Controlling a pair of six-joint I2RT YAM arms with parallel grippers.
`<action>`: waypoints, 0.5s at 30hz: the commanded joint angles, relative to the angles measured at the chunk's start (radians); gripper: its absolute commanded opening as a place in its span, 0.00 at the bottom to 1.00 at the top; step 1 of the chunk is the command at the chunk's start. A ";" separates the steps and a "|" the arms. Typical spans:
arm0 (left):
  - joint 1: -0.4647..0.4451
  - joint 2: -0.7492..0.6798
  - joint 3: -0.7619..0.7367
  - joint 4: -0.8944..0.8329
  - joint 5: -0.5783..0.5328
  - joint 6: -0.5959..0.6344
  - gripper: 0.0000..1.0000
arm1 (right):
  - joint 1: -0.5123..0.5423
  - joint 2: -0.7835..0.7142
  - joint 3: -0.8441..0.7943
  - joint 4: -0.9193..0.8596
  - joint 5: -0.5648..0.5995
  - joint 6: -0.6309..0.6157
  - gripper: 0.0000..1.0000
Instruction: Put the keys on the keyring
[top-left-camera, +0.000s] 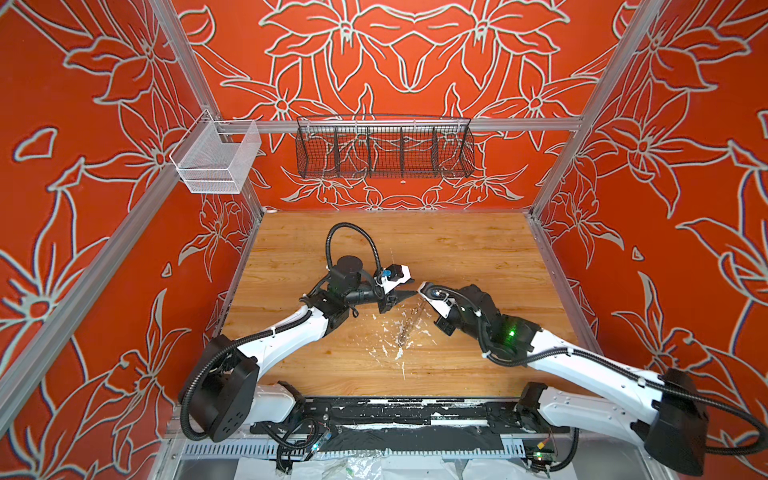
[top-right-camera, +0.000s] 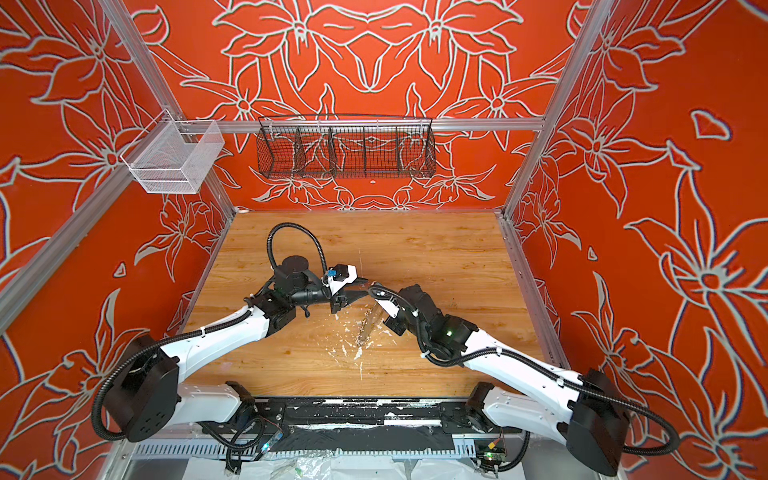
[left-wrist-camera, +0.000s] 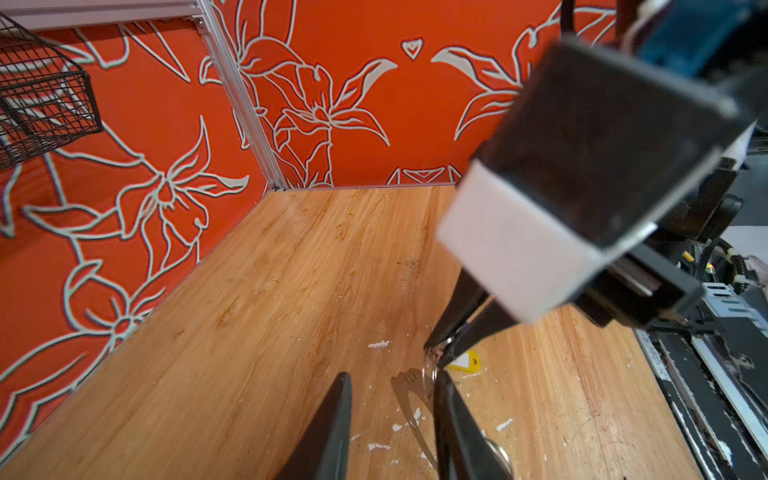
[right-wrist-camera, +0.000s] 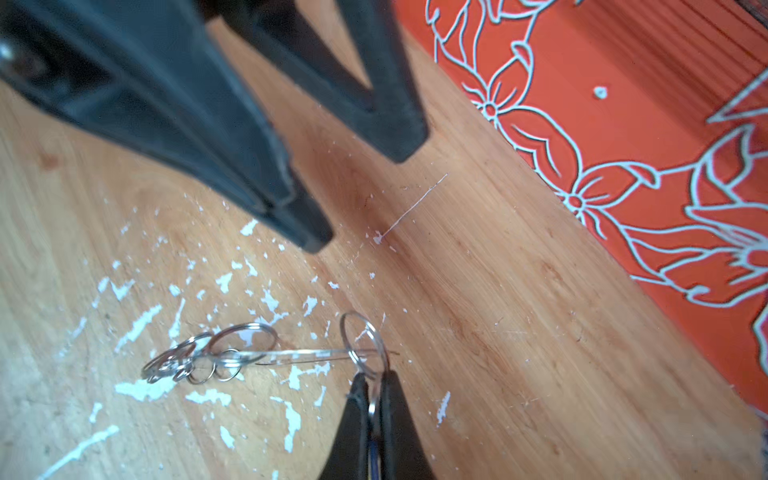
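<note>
Black basket (top-left-camera: 384, 146) above stained tabletop (top-left-camera: 457, 249)

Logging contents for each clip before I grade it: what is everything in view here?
table: one, light wood, the floor of the cell
white flecks: many, scattered mid-table
black wire basket: one, on the back rail
white mesh basket: one, on the left rail
keyring: one, thin grey, seen edge-on, pinched at a rim ring
split rings: several, silver, clustered on the keyring
yellow key tag: one, on the table; its key is hidden
blue-tagged key: not visible
left end effector: black, open, beside the keyring
right end effector: black, shut on the keyring
</note>
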 joint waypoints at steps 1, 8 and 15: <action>0.027 0.006 0.018 0.009 0.039 -0.034 0.34 | 0.013 0.005 0.083 -0.078 0.062 -0.158 0.00; 0.046 -0.034 0.038 -0.072 0.118 -0.011 0.34 | 0.060 -0.091 0.063 -0.169 -0.002 -0.473 0.00; 0.045 -0.032 0.060 -0.137 0.209 0.033 0.33 | 0.081 -0.009 0.092 -0.161 0.104 -0.488 0.00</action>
